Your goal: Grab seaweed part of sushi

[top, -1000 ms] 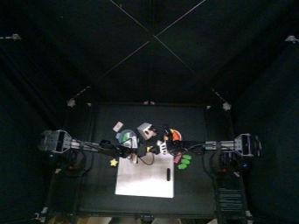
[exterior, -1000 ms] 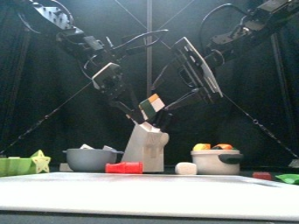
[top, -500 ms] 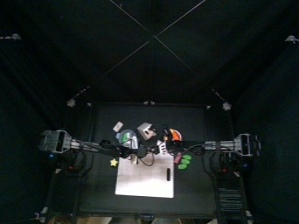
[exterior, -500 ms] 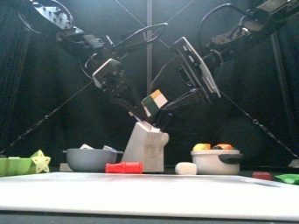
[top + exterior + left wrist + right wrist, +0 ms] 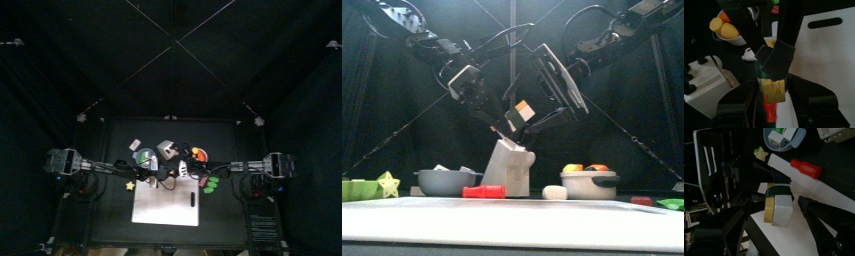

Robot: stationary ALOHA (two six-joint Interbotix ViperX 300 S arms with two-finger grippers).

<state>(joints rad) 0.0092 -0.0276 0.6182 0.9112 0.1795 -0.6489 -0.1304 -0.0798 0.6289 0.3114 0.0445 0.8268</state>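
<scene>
The sushi (image 5: 773,76) is a yellow and white block with a dark green seaweed band (image 5: 776,58) around its middle. My left gripper (image 5: 774,89) is shut on its yellow end and holds it in the air above the table. In the front view the sushi (image 5: 520,108) hangs between the two arms. My right gripper (image 5: 777,212) stands open, one jaw on each side of the seaweed band (image 5: 777,191), not pressing on it. From above, both grippers meet near the table's middle (image 5: 168,172).
On the table stand a grey bowl (image 5: 446,181), a red piece (image 5: 482,191), a tall white box (image 5: 508,165), a bowl of orange fruit (image 5: 589,183), a yellow star (image 5: 389,184) and a white cutting board (image 5: 166,206) at the front.
The sushi has risen a little in the left gripper. The right gripper's jaws have spread wider and come in around the sushi.
</scene>
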